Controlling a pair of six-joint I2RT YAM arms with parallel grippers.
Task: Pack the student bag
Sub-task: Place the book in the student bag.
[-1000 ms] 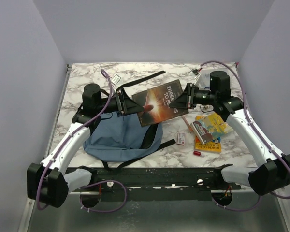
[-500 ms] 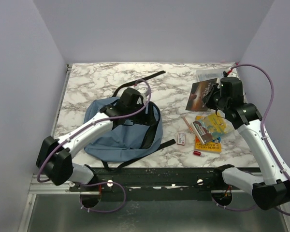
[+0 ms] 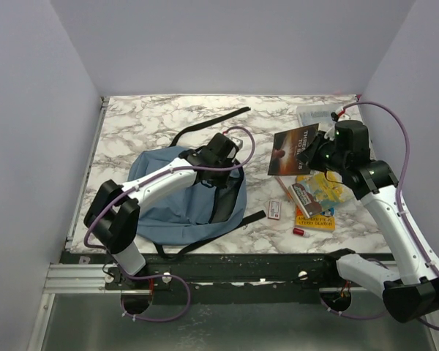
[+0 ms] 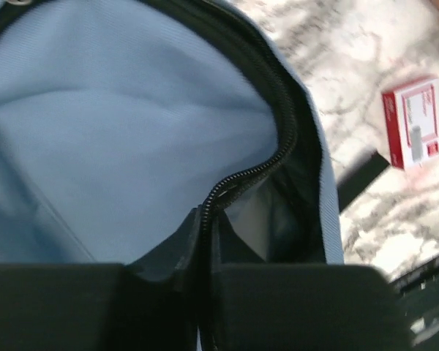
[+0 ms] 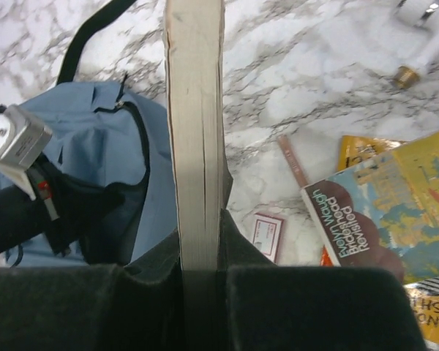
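The student bag point(image 3: 168, 205) is a slate-blue backpack lying flat at the table's centre-left, its zipper open along the right side. My left gripper point(image 3: 222, 168) reaches over the bag and is shut on the zipper edge of the bag's opening point(image 4: 234, 183); the dark inside shows beside it. In the left wrist view the left gripper point(image 4: 205, 223) pinches that fabric lip. My right gripper point(image 3: 312, 156) is shut on a dark-covered book point(image 3: 293, 143), held in the air right of the bag. The right wrist view shows the book point(image 5: 194, 124) edge-on between the jaws of the right gripper point(image 5: 202, 241), right of the bag point(image 5: 146, 183).
Right of the bag lie a paperback point(image 3: 309, 197) on yellow and orange books point(image 3: 318, 218), a small red-and-white box point(image 3: 275, 210), a thin stick point(image 3: 282, 186) and a tiny red item point(image 3: 300, 232). A clear plastic box point(image 3: 316, 114) sits at the back right. One black strap trails behind the bag, another at its front right.
My left gripper was open; it has moved right over the bag and shut on the zipper edge. The right arm has swung the book a little left and lower.
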